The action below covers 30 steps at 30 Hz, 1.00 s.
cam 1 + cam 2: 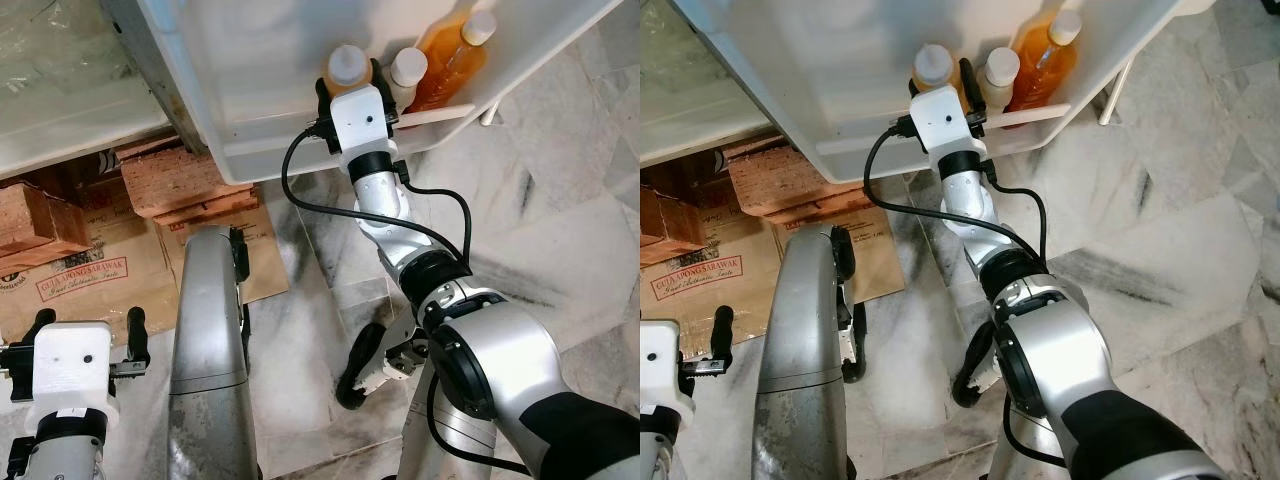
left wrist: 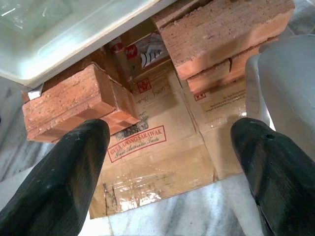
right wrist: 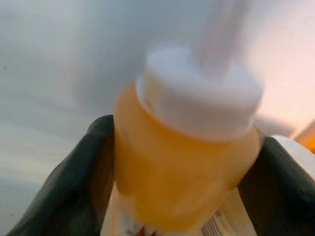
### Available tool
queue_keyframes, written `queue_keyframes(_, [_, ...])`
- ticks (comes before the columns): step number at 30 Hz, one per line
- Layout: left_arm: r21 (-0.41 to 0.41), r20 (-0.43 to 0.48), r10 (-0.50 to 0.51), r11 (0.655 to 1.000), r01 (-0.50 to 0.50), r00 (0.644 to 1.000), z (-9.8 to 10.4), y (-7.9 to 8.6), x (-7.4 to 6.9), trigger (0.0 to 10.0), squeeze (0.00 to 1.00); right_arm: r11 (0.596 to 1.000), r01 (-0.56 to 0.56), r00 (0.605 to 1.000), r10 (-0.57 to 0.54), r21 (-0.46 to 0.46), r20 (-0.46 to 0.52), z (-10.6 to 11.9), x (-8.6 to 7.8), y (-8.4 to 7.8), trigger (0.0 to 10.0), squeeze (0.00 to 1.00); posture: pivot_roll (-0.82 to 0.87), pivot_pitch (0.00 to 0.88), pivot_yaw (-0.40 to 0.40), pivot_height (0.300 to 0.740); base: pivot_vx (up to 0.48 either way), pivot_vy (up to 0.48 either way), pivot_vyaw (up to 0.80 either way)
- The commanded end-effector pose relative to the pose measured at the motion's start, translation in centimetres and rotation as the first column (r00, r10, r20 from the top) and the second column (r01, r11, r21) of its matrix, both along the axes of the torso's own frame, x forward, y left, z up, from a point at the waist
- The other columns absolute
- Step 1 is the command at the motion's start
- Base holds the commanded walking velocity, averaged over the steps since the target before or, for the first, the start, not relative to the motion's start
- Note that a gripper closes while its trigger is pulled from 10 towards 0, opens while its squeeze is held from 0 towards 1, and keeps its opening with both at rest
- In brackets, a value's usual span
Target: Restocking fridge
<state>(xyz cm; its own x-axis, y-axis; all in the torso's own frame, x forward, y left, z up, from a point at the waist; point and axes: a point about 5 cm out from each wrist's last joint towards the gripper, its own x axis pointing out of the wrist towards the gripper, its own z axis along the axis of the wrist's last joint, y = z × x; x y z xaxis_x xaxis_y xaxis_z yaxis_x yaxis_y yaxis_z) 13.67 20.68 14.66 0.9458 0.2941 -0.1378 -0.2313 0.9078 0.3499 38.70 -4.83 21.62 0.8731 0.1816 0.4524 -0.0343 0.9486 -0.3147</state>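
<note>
The flattened brown cardboard box [image 2: 162, 147] on the floor carries a red framed print that reads about "GULA APONG SARAWAK" with a cursive line under it, too small to read, and the yellow bottle [image 3: 187, 162] shows only a barcode.

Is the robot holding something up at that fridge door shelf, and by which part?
Yes: the right pincer grips an orange juice bottle by its body, below the white cap. The left pincer is open.

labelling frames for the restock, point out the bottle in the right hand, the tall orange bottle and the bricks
bottle in the right hand [image 3: 187, 162], right wrist view, orange body
tall orange bottle [image 1: 452, 58], left eye view, mid body
bricks [image 2: 224, 29], left wrist view, top face
</note>
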Motion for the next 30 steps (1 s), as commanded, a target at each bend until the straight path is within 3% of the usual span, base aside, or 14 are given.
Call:
queue_keyframes(1, [-0.003, -0.054, 0.013, 1.0, -0.013, 0.998, -0.8, 0.2, -0.5, 10.0, 0.0, 0.996, 0.087, 0.973, -0.086, -0.006, -0.215, -4.9, -0.2, -2.3, 10.0, 1.0, 0.45, 0.616, -0.09, 0.481, 0.0, 0.0, 0.0])
queue_keyframes(5, [-0.003, -0.053, 0.01, 1.0, -0.01, 0.999, -0.8, 0.2, -0.3, 10.0, 0.0, 0.993, 0.102, 0.969, -0.085, 0.064, -0.233, -4.6, 0.0, -2.8, 10.0, 1.0, 0.44, 0.613, -0.089, 0.481, 0.0, 0.0, 0.0])
queue_keyframes(16, [-0.003, -0.044, 0.012, 1.0, -0.012, 0.999, -1.0, 0.3, 0.3, 10.0, 0.0, 0.995, 0.074, 0.981, -0.06, 0.071, -0.187, -3.5, 0.2, -3.0, 10.0, 1.0, 0.42, 0.596, -0.097, 0.481, 0.0, 0.0, 0.0])
queue_keyframes(20, [-0.016, -0.028, 0.011, 1.0, -0.012, 1.0, -1.3, 0.1, 1.0, 10.0, 0.0, 0.995, 0.021, 0.988, -0.005, 0.102, -0.153, -2.4, 0.5, -3.1, 10.0, 1.0, 0.38, 0.572, -0.114, 0.481, 0.0, 0.0, 0.0])
queue_keyframes(30, [-0.042, 0.013, 0.011, 0.999, -0.011, 1.0, -1.8, -0.3, 3.1, 10.0, 0.0, 0.981, -0.125, 0.975, 0.15, 0.151, -0.164, -2.8, 0.1, -3.3, 10.0, 1.0, 0.3, 0.516, -0.153, 0.481, 0.0, 0.0, 0.0])
